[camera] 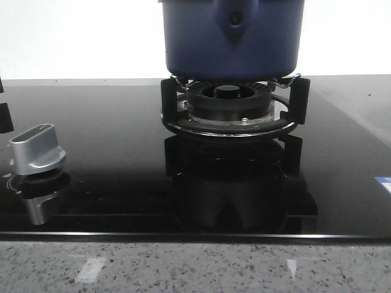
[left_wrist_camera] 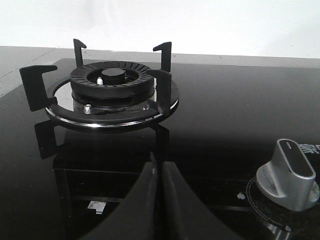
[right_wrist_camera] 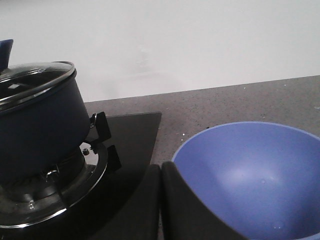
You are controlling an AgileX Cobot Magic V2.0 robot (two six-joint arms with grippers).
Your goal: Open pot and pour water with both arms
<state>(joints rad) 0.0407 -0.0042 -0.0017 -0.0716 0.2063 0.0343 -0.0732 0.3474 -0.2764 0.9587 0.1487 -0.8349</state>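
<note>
Two closed claws (left_wrist_camera: 159, 200) (right_wrist_camera: 161, 205), one lidded pot (camera: 232, 36), one bowl (right_wrist_camera: 250, 175).

Speckled grey counter (camera: 183, 268) with inset black glass cooktop (camera: 110, 122), blue bowl (right_wrist_camera: 255, 175).

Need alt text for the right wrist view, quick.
A dark-blue pot with its glass lid on sits on a gas burner. An empty blue bowl stands on the grey counter beside the stove, behind the shut right gripper.
</note>
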